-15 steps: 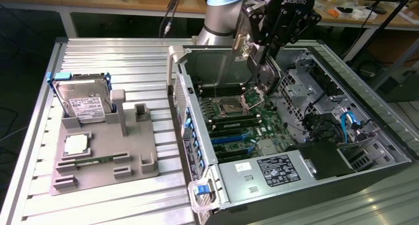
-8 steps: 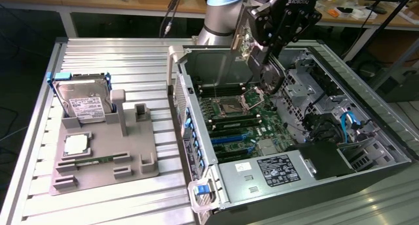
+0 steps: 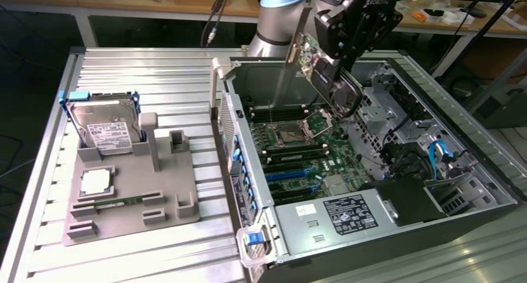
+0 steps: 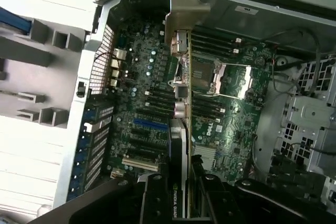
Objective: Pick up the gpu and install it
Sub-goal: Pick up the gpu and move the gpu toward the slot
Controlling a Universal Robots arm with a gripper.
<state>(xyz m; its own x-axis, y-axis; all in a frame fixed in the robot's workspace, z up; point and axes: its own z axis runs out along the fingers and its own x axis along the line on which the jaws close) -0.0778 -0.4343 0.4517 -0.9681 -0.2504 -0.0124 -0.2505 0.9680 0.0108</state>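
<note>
Exterior view
- Jaws: gripping the gpu (image 3: 317, 72) by its upper end, closed down onto the card's two faces.
- Gpu: hanging tilted over the open computer case (image 3: 239, 129), above the motherboard (image 3: 300, 153), its silvery bracket (image 3: 286, 79) pointing upward.
- Case: lying on its side along the counter (image 3: 123, 67) edge at the exterior view's right.
- Hard drive (image 3: 103, 126): leaning in a grey holder (image 3: 132, 196) toward the counter edge at the exterior view's left.

Wrist view
- Gpu (image 4: 180, 145): showing edge-on, running from the jaws out to the bracket (image 4: 186, 9).
- Fingers (image 4: 152, 198): pressing on either side of the card.
- Motherboard (image 4: 136, 93): lying beneath, with the processor socket (image 4: 226, 77) just beside the card's line. The card is seemingly staying clear of the slots, though depth is hard to judge.
</note>
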